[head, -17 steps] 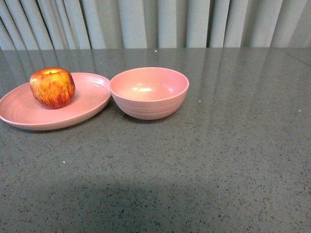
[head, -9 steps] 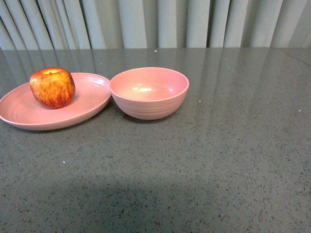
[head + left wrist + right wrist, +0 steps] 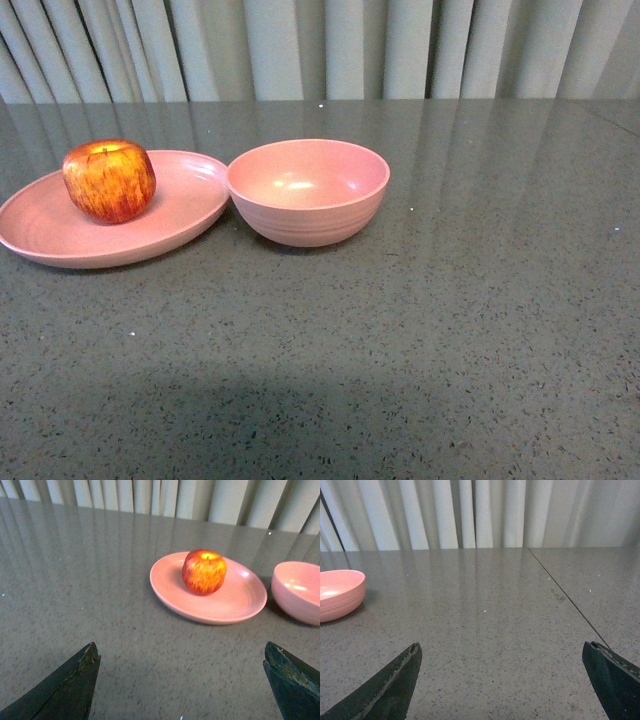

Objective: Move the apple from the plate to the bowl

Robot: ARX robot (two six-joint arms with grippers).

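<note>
Fingertips of the left gripper (image 3: 181,652) stand wide apart at the lower corners of its wrist view, holding nothing; the right gripper (image 3: 502,647) is spread likewise. Farther up the grey table (image 3: 400,350), left in the front view, the apple (image 3: 109,180) rests on the plate (image 3: 40,235), just beside the bowl (image 3: 300,225). Pale curtains (image 3: 320,50) hang behind.

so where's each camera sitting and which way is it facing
Front view: on the robot's body, facing forward over the table to the apple on the plate, the bowl beside it; no arm shows.
Left wrist view: on the left wrist, looking past the open left gripper at apple, plate, part of the bowl.
Right wrist view: on the right wrist, looking past the open right gripper across table to the bowl's edge.
Shared: the bowl shows in all three.
</note>
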